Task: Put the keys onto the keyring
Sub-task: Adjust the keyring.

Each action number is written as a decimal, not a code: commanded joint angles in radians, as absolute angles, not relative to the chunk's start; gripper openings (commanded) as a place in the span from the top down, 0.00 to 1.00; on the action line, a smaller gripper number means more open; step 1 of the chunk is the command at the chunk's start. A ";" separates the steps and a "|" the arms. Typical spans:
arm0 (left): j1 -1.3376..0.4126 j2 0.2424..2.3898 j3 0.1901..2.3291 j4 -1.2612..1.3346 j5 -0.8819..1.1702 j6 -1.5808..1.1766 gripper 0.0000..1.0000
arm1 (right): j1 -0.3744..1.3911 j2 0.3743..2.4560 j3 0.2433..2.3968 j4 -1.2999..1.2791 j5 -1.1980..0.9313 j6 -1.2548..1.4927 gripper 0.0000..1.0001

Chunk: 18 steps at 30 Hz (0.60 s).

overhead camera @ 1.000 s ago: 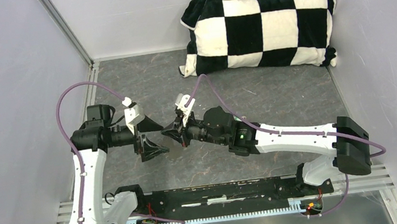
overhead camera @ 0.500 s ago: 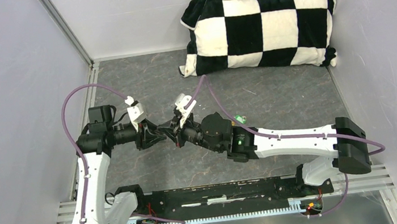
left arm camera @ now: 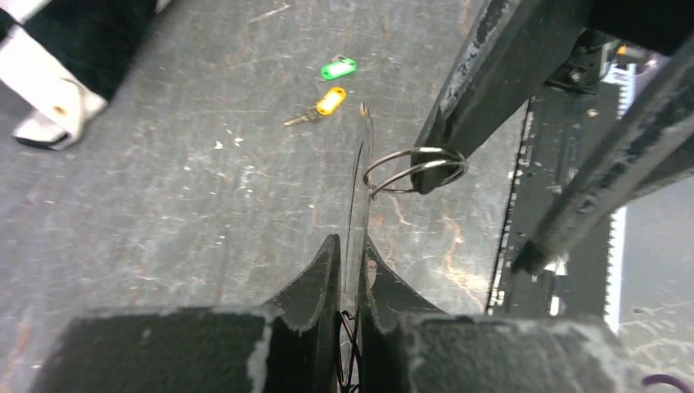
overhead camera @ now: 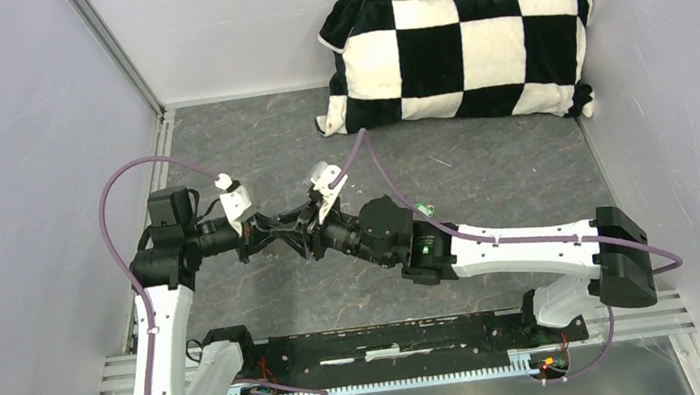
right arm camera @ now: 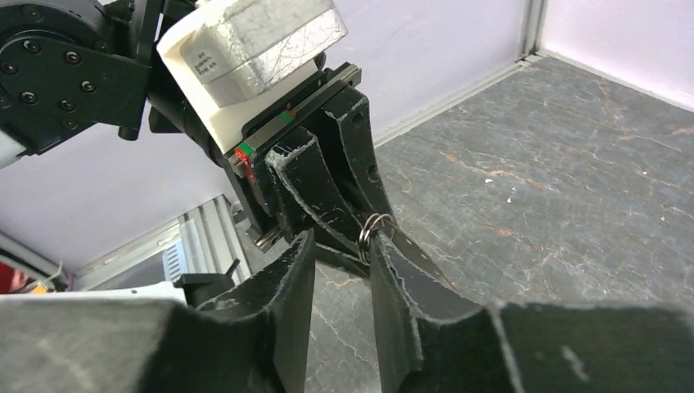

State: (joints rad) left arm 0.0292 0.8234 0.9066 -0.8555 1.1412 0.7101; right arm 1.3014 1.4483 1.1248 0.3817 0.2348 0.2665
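The keyring [left arm camera: 413,168] is a small silvery split ring on a thin clear strip, hanging in mid-air above the floor. My left gripper [left arm camera: 350,246] is shut on that strip, which runs out from between its jaws to the ring. My right gripper [right arm camera: 342,239] is open, and the keyring [right arm camera: 373,227] rests against the tip of its right finger. In the top view both grippers meet tip to tip, left gripper [overhead camera: 274,229] and right gripper [overhead camera: 306,235]. The keys lie on the floor beyond: a green-headed key [left arm camera: 338,67] and a yellow-headed key [left arm camera: 327,101].
A black-and-white checkered pillow [overhead camera: 457,48] lies against the back wall. Grey walls close in both sides. The black base rail [overhead camera: 394,338] runs along the near edge. The green key [overhead camera: 426,210] lies just behind my right forearm.
My left gripper closed on the keyring's strip. The right jaws, shut a second ago, have parted.
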 commanded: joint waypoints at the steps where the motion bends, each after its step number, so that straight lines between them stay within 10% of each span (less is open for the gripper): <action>1: 0.035 0.756 0.932 -0.712 1.068 0.790 0.98 | 1.315 1.363 1.150 0.364 0.116 0.249 0.61; 6: 0.035 0.676 0.914 -0.554 1.033 0.785 0.98 | 1.315 1.252 1.087 0.320 0.095 0.165 0.50; 18: 0.035 0.597 0.945 -0.423 1.060 0.730 0.98 | 1.316 1.105 0.905 0.464 0.029 -0.067 0.60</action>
